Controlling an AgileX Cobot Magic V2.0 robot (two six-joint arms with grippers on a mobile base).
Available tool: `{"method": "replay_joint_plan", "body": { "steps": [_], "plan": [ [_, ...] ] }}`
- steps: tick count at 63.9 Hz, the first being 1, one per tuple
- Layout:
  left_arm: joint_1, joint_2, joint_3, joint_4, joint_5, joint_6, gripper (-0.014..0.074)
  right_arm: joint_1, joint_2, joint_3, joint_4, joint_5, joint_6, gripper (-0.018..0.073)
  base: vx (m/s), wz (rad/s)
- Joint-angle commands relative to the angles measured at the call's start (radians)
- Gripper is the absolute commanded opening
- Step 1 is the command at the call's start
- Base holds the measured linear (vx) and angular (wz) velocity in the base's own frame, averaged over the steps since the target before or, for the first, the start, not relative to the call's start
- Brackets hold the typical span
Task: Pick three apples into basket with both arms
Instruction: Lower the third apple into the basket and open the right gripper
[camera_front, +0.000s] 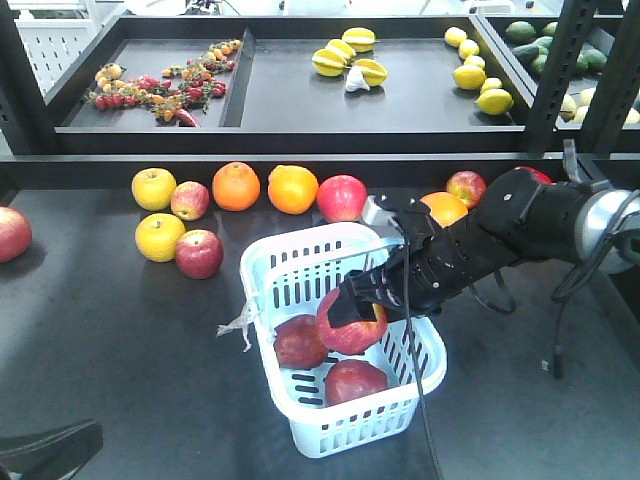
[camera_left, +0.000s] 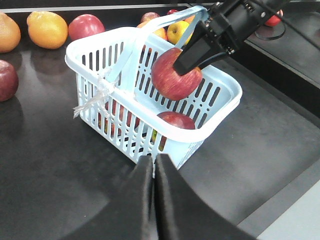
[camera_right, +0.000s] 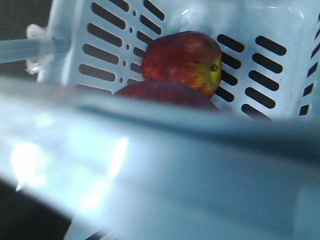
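Observation:
The pale blue basket (camera_front: 420, 385) stands mid-table with its handle up and a white strip (camera_front: 240, 325) tied to its rim. Two dark red apples (camera_front: 300, 342) (camera_front: 355, 381) lie in it. My right gripper (camera_front: 352, 312) reaches in from the right and is shut on a third apple (camera_front: 350, 330), held inside the basket. The left wrist view shows that apple (camera_left: 172, 77) under the black fingers (camera_left: 192, 55). My left gripper (camera_left: 154, 167) is shut and empty, well to the left of the basket. In the right wrist view the blurred basket handle (camera_right: 150, 165) hides my jaws.
Two oranges (camera_front: 236, 186) (camera_front: 293, 189), yellow apples (camera_front: 153, 188) (camera_front: 160, 237) and more red apples (camera_front: 199, 253) (camera_front: 342, 197) lie behind and left of the basket. Shelf trays at the back hold star fruit (camera_front: 345, 55) and lemons (camera_front: 470, 75). Black frame posts (camera_front: 555, 70) stand at the right.

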Motion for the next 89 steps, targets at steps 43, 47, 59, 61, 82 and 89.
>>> {"method": "replay_joint_plan", "body": {
  "steps": [43, 47, 59, 61, 82, 89],
  "plan": [
    [0.001, 0.002, -0.025, -0.012, -0.058, -0.006, -0.0006, -0.002, -0.044, -0.029, 0.041, 0.000, -0.017, 0.0715, 0.00, 0.00],
    [0.001, 0.002, -0.025, -0.012, -0.058, -0.006, -0.0006, -0.004, -0.044, -0.029, 0.041, 0.005, -0.017, 0.0701, 0.00, 0.00],
    [0.001, 0.002, -0.025, -0.013, -0.058, -0.006, -0.0006, -0.004, -0.059, -0.029, 0.034, 0.033, -0.016, 0.0584, 0.00, 0.00],
    [0.001, 0.002, -0.025, -0.013, -0.058, -0.006, -0.0006, -0.004, -0.066, -0.029, 0.034, 0.037, -0.016, 0.0552, 0.00, 0.00],
    [0.001, 0.002, -0.025, -0.013, -0.058, -0.006, -0.0006, -0.004, -0.194, -0.029, -0.061, 0.119, 0.029, -0.0017, 0.00, 0.00],
    [0.001, 0.002, -0.025, -0.013, -0.058, -0.006, -0.0006, -0.004, -0.234, -0.026, -0.078, 0.184, 0.034, -0.0008, 0.00, 0.00]
  ]
}}
